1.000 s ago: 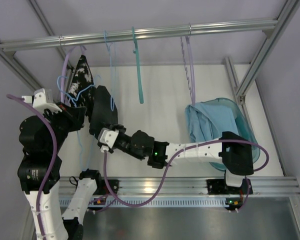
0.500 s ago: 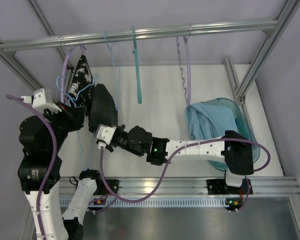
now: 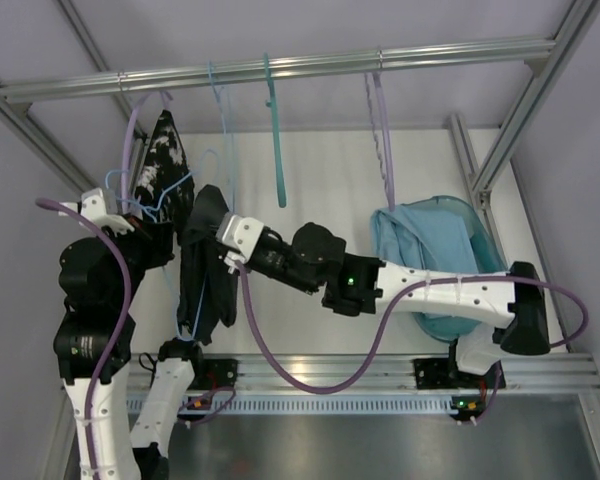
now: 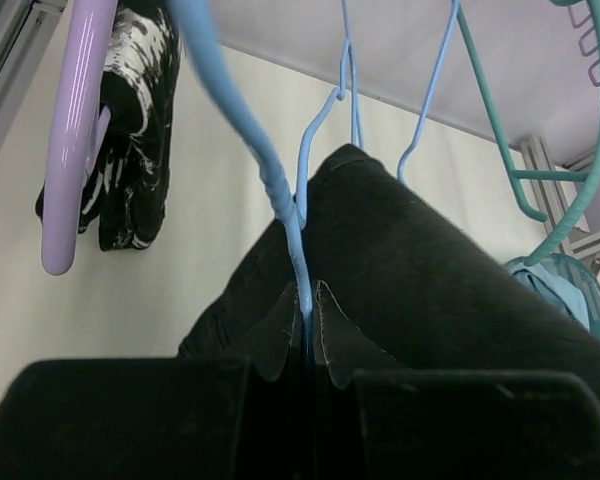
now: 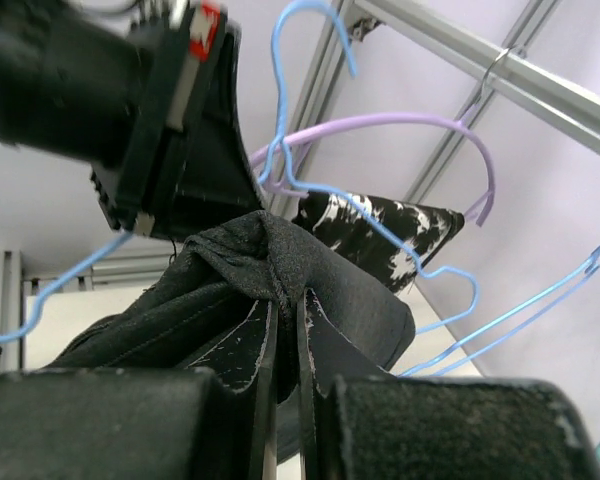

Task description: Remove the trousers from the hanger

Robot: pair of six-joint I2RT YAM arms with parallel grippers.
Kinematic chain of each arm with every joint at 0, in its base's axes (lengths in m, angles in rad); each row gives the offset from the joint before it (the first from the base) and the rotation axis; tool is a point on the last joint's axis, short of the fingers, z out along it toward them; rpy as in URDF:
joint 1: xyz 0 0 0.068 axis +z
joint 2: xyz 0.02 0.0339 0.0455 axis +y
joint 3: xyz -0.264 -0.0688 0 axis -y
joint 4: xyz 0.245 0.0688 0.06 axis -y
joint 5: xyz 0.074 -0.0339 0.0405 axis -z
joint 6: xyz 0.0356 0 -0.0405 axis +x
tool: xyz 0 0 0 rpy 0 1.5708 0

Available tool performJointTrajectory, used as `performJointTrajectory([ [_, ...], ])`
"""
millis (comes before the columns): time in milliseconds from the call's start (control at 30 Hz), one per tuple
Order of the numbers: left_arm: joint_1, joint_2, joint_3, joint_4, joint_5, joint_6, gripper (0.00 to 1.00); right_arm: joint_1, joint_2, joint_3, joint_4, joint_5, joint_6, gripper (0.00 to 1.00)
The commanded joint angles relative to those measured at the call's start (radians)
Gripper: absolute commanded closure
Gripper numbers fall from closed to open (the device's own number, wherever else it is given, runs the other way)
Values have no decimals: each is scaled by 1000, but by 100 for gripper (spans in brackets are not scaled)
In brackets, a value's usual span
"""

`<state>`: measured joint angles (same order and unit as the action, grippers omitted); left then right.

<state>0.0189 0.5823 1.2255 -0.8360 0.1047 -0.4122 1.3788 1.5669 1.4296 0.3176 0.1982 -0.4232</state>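
Lavender hanger (image 4: 75, 130) comes first at the far left, hooked on the metal rail (image 3: 280, 68) and carrying a black garment with white speckles (image 3: 165, 155). Just right of it, the left gripper (image 4: 307, 310) is closed tight on the pale-blue hanger (image 4: 283, 200), with the thin wire pinched between two fingers pressed together around it. That wire runs up from the jaws and lies against the trousers (image 3: 205, 275), which hang as a long plain black fold below the rail, between the two grippers. From the overhead view I cannot tell whether the fabric is draped over the pale-blue hanger's bar or only rests against it. The right gripper (image 5: 285, 315) reaches in from the right and clamps a bunched ridge of the trousers near their top. Its fingers nearly touch, with black cloth squeezed between them. Further right, a teal hanger (image 3: 277, 150) hangs from the rail, well apart from the trousers. Beyond it, a second lavender hanger (image 3: 382, 140) hangs down to a light-blue cloth (image 3: 425, 245) at the right side of the white table (image 3: 320, 180).
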Motion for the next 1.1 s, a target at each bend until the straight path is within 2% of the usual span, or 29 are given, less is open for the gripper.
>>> performJointTrajectory([
  [0,6,-24,-43,83,-33,33,100,-3,-120,86,133,-29,29,100],
  [233,6,-59,-165,78,-71,49,100,0,-205,66,146,-16,84,100],
  [333,6,-76,-219,78,-69,52,100,0,-240,74,123,-57,107,100],
  [500,4,-90,-250,77,-85,64,100,3,-344,57,45,-224,141,100],
  [667,4,-91,-254,78,-60,70,100,25,-474,-33,-92,-330,130,100],
  [800,6,-93,-251,78,-53,76,100,37,-574,-104,-244,-410,46,100],
  [900,4,-101,-247,78,-39,84,100,40,-668,-170,-432,-418,-30,100],
  [1067,4,-111,-239,77,-22,104,100,-21,-803,-231,-604,-373,-124,100],
])
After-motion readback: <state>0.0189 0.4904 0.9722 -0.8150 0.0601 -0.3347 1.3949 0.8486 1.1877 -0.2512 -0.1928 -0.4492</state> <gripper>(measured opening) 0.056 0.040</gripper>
